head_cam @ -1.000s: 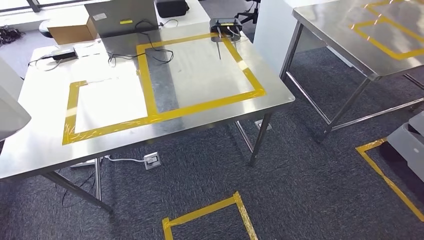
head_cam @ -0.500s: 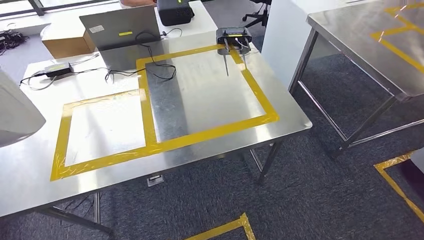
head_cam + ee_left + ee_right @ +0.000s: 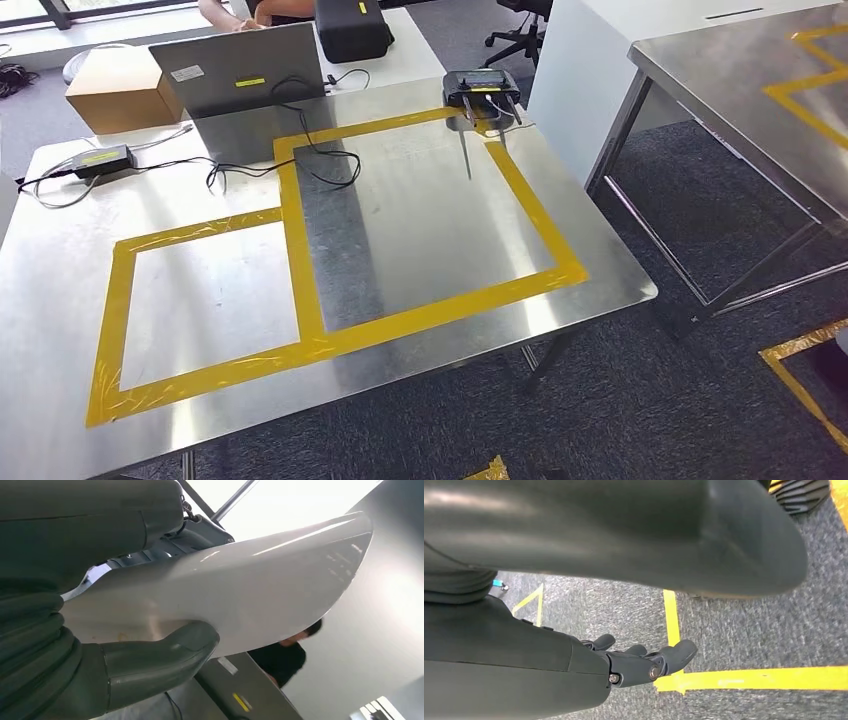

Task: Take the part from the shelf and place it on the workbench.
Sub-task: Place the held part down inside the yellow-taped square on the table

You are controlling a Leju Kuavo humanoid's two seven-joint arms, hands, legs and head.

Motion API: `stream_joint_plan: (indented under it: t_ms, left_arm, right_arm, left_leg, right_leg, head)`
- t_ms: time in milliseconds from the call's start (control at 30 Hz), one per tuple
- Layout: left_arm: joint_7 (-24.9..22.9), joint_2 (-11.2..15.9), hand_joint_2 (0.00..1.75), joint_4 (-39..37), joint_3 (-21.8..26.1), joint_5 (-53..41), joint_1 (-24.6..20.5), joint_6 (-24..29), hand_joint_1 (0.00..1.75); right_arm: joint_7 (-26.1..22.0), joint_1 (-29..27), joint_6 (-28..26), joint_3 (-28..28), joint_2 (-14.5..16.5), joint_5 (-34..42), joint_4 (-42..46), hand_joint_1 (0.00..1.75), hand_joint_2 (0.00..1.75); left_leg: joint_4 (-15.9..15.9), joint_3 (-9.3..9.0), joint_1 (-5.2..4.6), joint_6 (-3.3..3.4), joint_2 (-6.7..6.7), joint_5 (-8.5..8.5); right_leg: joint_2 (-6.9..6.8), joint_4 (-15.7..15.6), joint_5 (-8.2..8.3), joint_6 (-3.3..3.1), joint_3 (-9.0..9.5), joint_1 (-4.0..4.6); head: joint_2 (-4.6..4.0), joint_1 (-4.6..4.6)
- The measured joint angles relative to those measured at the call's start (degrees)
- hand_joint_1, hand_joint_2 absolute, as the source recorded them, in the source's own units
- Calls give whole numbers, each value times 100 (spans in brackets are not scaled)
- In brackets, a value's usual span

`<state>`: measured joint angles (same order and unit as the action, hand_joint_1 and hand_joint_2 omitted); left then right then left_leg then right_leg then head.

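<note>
Over the steel workbench (image 3: pixel 420 330), the left hand (image 3: pixel 125 665) grips a smooth, curved white part (image 3: pixel 260 590).

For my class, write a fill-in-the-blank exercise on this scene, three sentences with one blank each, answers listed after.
1. The left hand holds a large, smooth ______-coloured part.
2. The rectangles marked on the steel workbench are outlined in ______ tape.
3. The laptop standing at the workbench's far edge has its lid ______.

Missing words: white; yellow; open
</note>
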<state>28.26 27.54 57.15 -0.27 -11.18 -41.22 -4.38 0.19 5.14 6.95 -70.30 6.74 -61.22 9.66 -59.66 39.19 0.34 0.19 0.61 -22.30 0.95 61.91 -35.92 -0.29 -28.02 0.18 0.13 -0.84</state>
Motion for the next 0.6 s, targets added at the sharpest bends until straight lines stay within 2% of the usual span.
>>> stream_joint_plan:
  t_ms: [33, 100, 133, 167, 200, 233, 267, 300, 333, 467, 600]
  left_arm:
    - [74, -62, 175, -377, -129, -141, -209, 83, 175]
    - [213, -248, 175, -1021, -367, -384, -472, 277, 175]
    - [267, -356, 175, -1288, -490, -523, -536, 424, 175]
    - [318, -471, 175, -1508, -610, -663, -570, 588, 131]
    - [373, -588, 175, -1693, -727, -794, -584, 759, 87]
    - [431, -696, 175, -1832, -832, -908, -584, 916, 44]
    - [484, -799, 175, -1939, -929, -1017, -574, 1069, 0]
    - [519, -890, 175, -2018, -1025, -1117, -554, 1211, 0]
    - [535, -975, 175, -2069, -1124, -1191, -513, 1306, 0]
    - [442, -1234, 0, -2008, -1417, -1238, -117, 1070, 0]
    - [73, -1320, 0, -1553, -1565, -1194, 394, 774, 0]
  right_arm:
    - [18, 8, -1, 1, 0, -17, 0, 0, 0]
    - [33, 10, -6, 1, 2, -34, -1, 0, 0]
    - [29, 5, -9, 1, 2, -38, -1, 0, 0]
    - [24, -3, -15, 1, 2, -39, -1, 0, 0]
    - [19, -10, -20, 1, 1, -40, -1, 0, 0]
    - [16, -15, -24, 1, 0, -42, 0, 0, 0]
    - [21, -19, -29, 1, -2, -46, 0, 0, 0]
    - [32, -18, -32, 1, -4, -52, 0, 0, 0]
    - [50, -17, -34, 1, -3, -59, 0, 0, 0]
    - [112, -33, -32, 1, 8, -102, -2, 0, 0]
    - [123, -63, -15, 2, 8, -141, -2, 0, 0]
  left_leg:
    - [12, -23, 6, 26, -3, -22]
    - [16, -58, 4, 57, -4, -71]
    - [14, -81, 2, 61, -1, -97]
    - [12, -113, 0, 59, 2, -124]
    - [10, -151, -1, 53, 5, -151]
    - [9, -191, -1, 45, 7, -178]
    - [8, -223, -8, 30, 8, -202]
    - [9, -242, -17, 12, 10, -219]
    - [10, -252, -33, 10, 8, -235]
    - [42, -287, -61, 3, -16, -246]
    - [80, -313, -61, -32, -36, -242]
  right_leg:
    - [-13, 329, -119, 30, -200, -11]
    - [-26, 1089, -314, 72, -745, -29]
    - [-29, 1298, -281, 81, -960, -33]
    - [-31, 1288, -124, 80, -1073, -33]
    - [-34, 1050, 138, 68, -1068, -30]
    - [-41, 655, 445, 43, -971, -22]
    - [-50, 266, 675, 9, -851, -6]
    - [-59, -35, 822, -21, -746, 5]
    - [-64, -213, 885, -28, -681, 10]
    - [-35, -294, 888, -21, -639, -3]
    - [-9, -293, 880, -50, -640, -1]
  head:
    - [0, 5]
    - [0, 11]
    - [1, 12]
    - [1, 13]
    - [1, 13]
    - [1, 14]
    - [1, 12]
    - [1, 11]
    - [1, 9]
    - [1, 7]
    - [1, 7]
